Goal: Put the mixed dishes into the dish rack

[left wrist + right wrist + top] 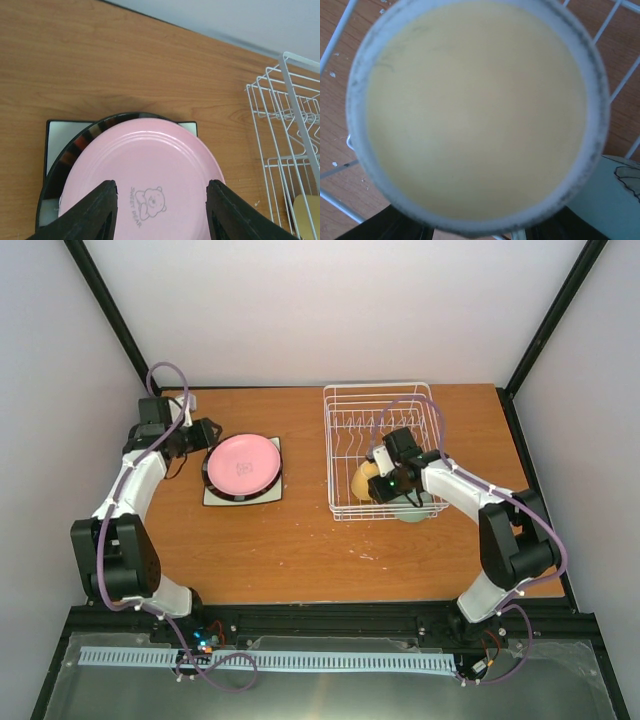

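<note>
From overhead I see the brown wooden table (pixel 300 550) with the white wire dish rack (pixel 328 445) on its right half and a stack of plates on its left. The bottom of that stack is a white square plate (pixel 214 498), then a black-rimmed plate (pixel 75 148), then a round pink plate (pixel 243 464) on top. My left wrist camera shows the small bear drawing on the pink plate. There the left gripper (pixel 161 184) hangs over the plate's near edge with its jaws parted, gripping nothing. The rack holds a yellow mug (pixel 363 481) near its near edge. My right wrist camera is filled by the mug's round face and grey ring. The right gripper (pixel 383 478) is right at the mug, but I cannot tell whether it is holding it. A mint-green plate (pixel 605 200) with a dark line mark lies just beside the mug, at the rack's near right corner.
</note>
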Motion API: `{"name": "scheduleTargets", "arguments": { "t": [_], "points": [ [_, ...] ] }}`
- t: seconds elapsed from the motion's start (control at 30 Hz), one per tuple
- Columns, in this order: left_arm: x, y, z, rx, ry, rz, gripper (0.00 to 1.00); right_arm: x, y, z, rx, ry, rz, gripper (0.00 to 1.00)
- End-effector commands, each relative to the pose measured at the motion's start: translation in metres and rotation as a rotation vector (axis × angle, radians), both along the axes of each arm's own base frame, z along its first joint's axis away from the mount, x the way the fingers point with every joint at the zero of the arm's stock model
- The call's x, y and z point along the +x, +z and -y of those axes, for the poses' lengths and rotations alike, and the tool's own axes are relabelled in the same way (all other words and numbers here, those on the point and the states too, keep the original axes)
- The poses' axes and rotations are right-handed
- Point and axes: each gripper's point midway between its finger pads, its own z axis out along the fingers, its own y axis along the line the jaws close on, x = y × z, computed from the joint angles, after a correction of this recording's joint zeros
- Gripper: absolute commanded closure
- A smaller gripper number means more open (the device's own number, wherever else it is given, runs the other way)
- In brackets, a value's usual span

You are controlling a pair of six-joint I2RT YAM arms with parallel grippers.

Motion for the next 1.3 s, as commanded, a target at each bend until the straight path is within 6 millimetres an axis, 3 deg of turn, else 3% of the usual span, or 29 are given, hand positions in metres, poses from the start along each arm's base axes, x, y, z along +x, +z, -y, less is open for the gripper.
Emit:
{"name": "scheduleTargets", "arguments": {
  "t": [0.0,0.27,0.53,0.8,1.27],
  "points": [
    [-0.012,-0.029,-0.007,-0.051,-0.037,-0.117,0.52,-0.005,0.017,0.005,-0.014,-0.011,0.018,0.52],
    [-0.022,-0.083,-0.016,-0.054,-0.042,-0.320,0.65,0.011,0.087,-0.004,0.085,-0.049,0.133,0.50],
    [-0.018,-0.098,-0.026,-0.012,-0.019,-0.361,0.67,0.026,0.135,0.000,0.097,-0.069,0.237,0.50],
    [-0.009,-0.087,-0.036,0.039,0.012,-0.335,0.66,0.033,0.138,0.003,0.112,-0.076,0.242,0.50],
    [-0.024,-0.125,-0.034,0.009,0.032,-0.421,0.67,0.041,0.140,0.006,0.118,-0.076,0.246,0.50]
  ]
}}
